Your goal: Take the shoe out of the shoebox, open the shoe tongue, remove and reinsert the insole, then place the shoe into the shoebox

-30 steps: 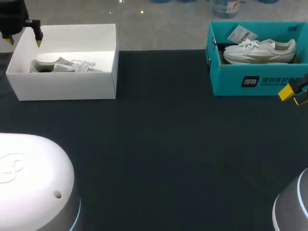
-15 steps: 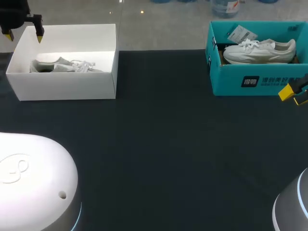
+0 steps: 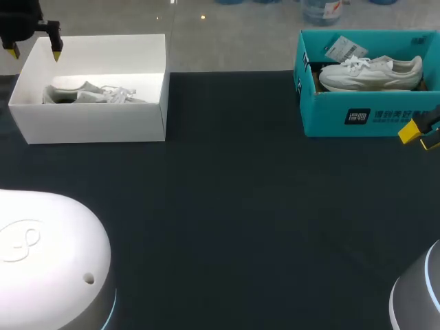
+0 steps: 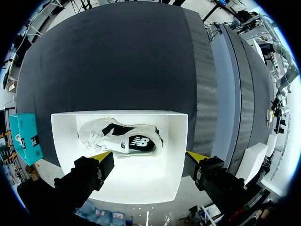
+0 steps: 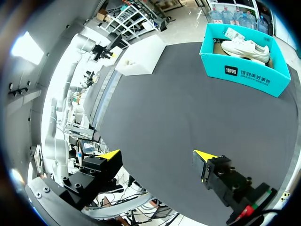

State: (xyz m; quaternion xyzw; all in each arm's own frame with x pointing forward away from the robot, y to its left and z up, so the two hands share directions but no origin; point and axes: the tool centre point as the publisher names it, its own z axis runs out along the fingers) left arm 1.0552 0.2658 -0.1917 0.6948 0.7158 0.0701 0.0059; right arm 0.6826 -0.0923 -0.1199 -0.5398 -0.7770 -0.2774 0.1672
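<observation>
The white shoebox (image 3: 89, 124) stands open on the dark desk (image 3: 234, 206), and the shoe (image 3: 89, 94) lies inside it on the box floor, a pale grey and white trainer with its laced end turned toward the side of the box that faces the teal shoebox (image 3: 330, 117). From the left wrist view the same shoe (image 4: 122, 139) shows a dark opening and a dark side panel and appears to lie on its side, closer to one long wall of the white shoebox (image 4: 141, 179) than to the other, with bare white floor beside it. The left claw (image 3: 34, 53) hangs above the white shoebox's far corner, on the end away from the teal one; its two yellow-tipped fingers (image 4: 101, 157) are spread wide, released, touching neither the shoe nor the cardboard. The teal shoebox sits well apart from the white shoebox, along the same far edge of the desk, and holds a second white shoe (image 3: 371, 72) with a paper tag (image 3: 346, 48) lying behind it. The right claw (image 3: 419, 136) is just in front of the teal box's outer end, farthest from the white shoebox; in its own view the right claw (image 5: 158, 155) is likewise released, fingers wide apart over bare desk (image 5: 188, 108), grasping nothing.
</observation>
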